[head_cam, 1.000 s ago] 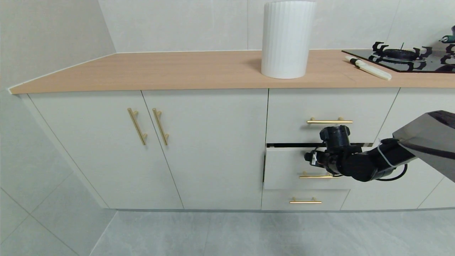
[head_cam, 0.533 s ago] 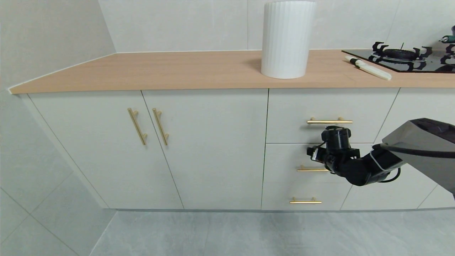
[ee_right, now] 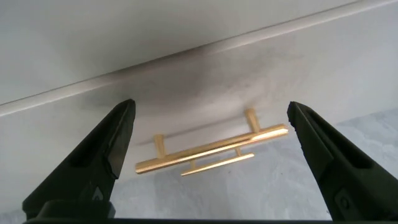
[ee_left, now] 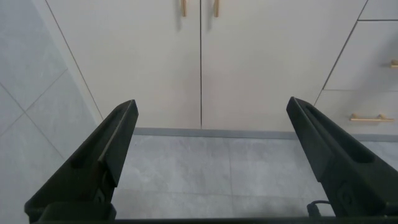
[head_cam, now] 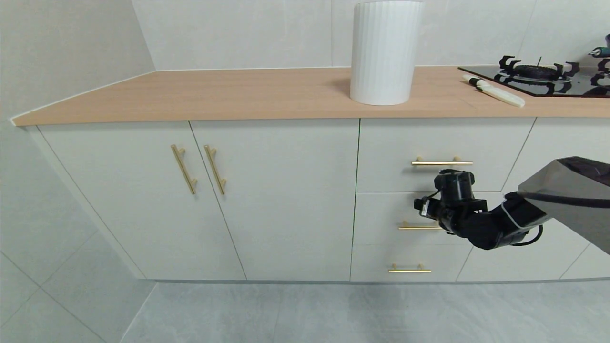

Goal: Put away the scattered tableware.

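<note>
Right now the right pincer (ee_right: pixel 210 109) hangs close before the shut middle drawer (head_cam: pixel 381 216), the second of 3 under the worktop (head_cam: pixel 214 95). Its fingers are spread wide, and the brass handle (ee_right: pixel 211 152) sits past the fingertips, not pinched by them. On the worktop a pale knife (head_cam: pixel 495 91) lies flat just beside the black hob (head_cam: pixel 538 78), well apart from the pincer. A tall white ribbed jar (head_cam: pixel 386 52) stands upright near the knife, on its left. The left pincer (ee_left: pixel 211 104) is low over the grey floor (ee_left: pixel 186 168), its fingers spread and holding nothing, facing the 2 cupboard doors (ee_left: pixel 261 56).
</note>
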Controlling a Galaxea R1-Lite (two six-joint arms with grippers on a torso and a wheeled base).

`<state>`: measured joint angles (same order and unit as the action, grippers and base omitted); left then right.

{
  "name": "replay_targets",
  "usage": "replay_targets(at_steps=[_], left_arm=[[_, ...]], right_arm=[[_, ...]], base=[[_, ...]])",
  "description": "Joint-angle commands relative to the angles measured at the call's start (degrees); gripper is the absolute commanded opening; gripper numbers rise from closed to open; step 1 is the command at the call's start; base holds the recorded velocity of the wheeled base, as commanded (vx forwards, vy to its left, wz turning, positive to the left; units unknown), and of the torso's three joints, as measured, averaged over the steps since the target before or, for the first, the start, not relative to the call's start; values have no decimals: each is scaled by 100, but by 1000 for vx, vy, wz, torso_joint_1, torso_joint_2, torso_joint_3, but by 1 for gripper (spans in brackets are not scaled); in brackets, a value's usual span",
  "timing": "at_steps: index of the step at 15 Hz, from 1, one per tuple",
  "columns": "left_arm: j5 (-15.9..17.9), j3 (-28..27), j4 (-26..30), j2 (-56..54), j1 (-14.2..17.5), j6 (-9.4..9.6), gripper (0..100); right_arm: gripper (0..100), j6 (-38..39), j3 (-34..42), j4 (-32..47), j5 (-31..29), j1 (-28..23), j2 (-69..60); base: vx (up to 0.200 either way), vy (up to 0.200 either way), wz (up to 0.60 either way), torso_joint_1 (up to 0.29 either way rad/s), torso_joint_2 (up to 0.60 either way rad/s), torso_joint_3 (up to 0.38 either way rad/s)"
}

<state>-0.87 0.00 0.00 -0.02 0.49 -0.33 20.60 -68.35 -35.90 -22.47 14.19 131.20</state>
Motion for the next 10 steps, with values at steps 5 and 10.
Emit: replay_targets(at_steps=[5, 10], left_arm=[[-1, 0, 9, 2, 4, -2, 100], [-1, 0, 0, 2, 4, -2, 100]], right_arm=[[100, -4, 1623, -5, 93, 66, -2362], [100, -636, 3539, 4, -82, 189, -5631]], base=[[0, 0, 0, 0, 0, 0], [0, 0, 0, 0, 0, 0]])
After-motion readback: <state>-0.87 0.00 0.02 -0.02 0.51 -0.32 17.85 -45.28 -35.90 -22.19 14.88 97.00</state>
